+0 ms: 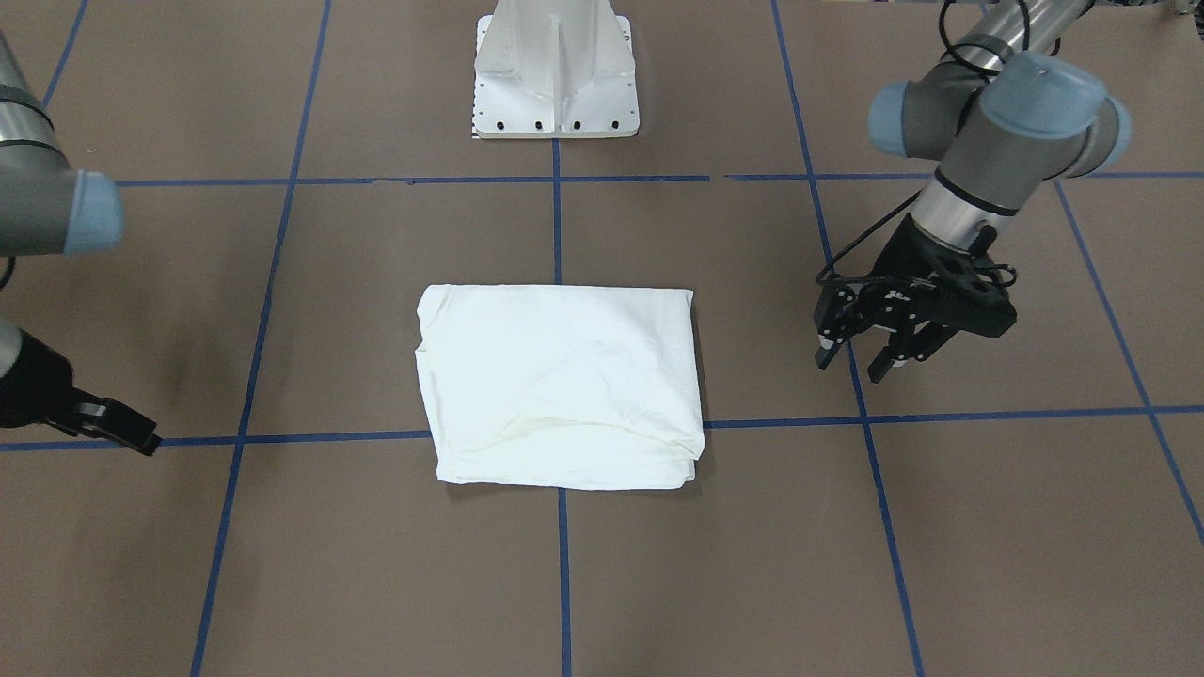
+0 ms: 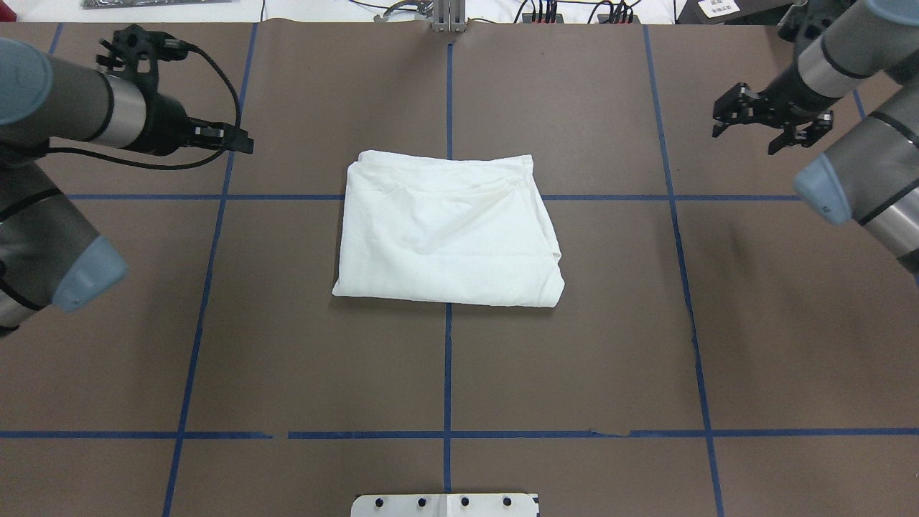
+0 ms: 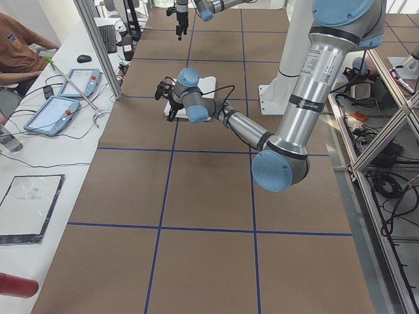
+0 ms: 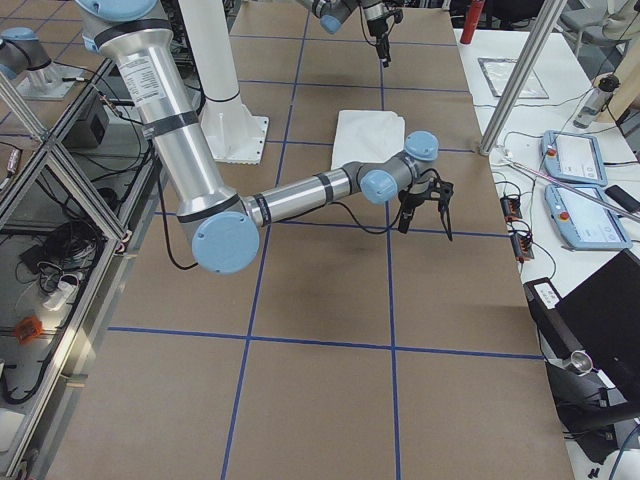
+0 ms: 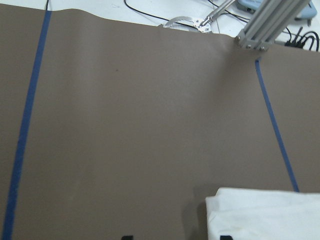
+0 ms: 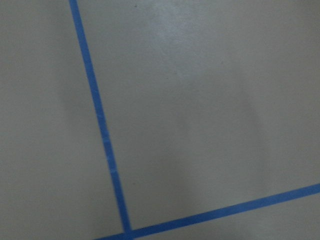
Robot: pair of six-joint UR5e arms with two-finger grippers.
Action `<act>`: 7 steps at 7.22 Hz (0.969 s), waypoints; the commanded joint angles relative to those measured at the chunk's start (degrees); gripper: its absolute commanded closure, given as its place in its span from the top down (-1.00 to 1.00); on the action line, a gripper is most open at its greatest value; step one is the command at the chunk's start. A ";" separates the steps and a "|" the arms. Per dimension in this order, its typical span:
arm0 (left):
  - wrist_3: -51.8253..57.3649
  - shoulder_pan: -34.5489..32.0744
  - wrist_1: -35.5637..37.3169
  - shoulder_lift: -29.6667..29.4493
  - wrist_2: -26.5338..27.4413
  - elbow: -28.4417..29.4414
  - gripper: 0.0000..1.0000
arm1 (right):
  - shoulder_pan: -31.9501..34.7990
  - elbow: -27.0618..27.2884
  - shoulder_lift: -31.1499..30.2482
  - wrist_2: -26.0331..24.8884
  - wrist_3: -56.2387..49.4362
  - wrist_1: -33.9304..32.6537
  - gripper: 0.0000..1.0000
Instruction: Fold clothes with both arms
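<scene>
Between the 2 grippers, well apart from both, the white shirt (image 2: 449, 237) lies folded into a flat, roughly rectangular packet with a few soft creases on its top layer. It rests on the brown table (image 2: 610, 345), across the crossing of 2 blue tape lines (image 2: 448, 373). The left gripper (image 1: 851, 367) hangs above the table off one side of the shirt, touching no cloth. Its 2 fingers are spread apart with nothing between them. In the left wrist view a corner of the shirt shows just ahead of the fingertips. The right gripper (image 2: 747, 140) hangs off the opposite side, farther from the shirt. Its fingers are also parted and empty, and its wrist view shows only table and tape. The white pedestal base (image 1: 555, 75) stands on the robot's side of the shirt.
</scene>
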 commanded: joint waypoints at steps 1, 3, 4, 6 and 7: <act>20.55 -10.69 0.21 9.98 -9.96 -2.53 0.47 | 10.23 4.14 -10.46 4.57 -21.33 -0.28 1.00; 34.74 -19.75 1.70 14.13 -11.57 -1.66 0.98 | 17.09 5.47 -12.97 5.46 -35.96 -7.87 1.00; 39.06 -25.02 3.36 16.51 -14.54 -2.09 0.98 | 20.96 7.57 -13.41 4.85 -43.50 -14.80 1.00; 41.83 -32.51 3.90 20.46 -15.88 -1.66 0.98 | 23.64 11.86 -16.90 3.36 -48.15 -19.87 1.00; 41.75 -32.63 6.34 22.40 -17.02 -2.44 0.98 | 23.54 13.20 -18.41 1.26 -48.06 -19.79 1.00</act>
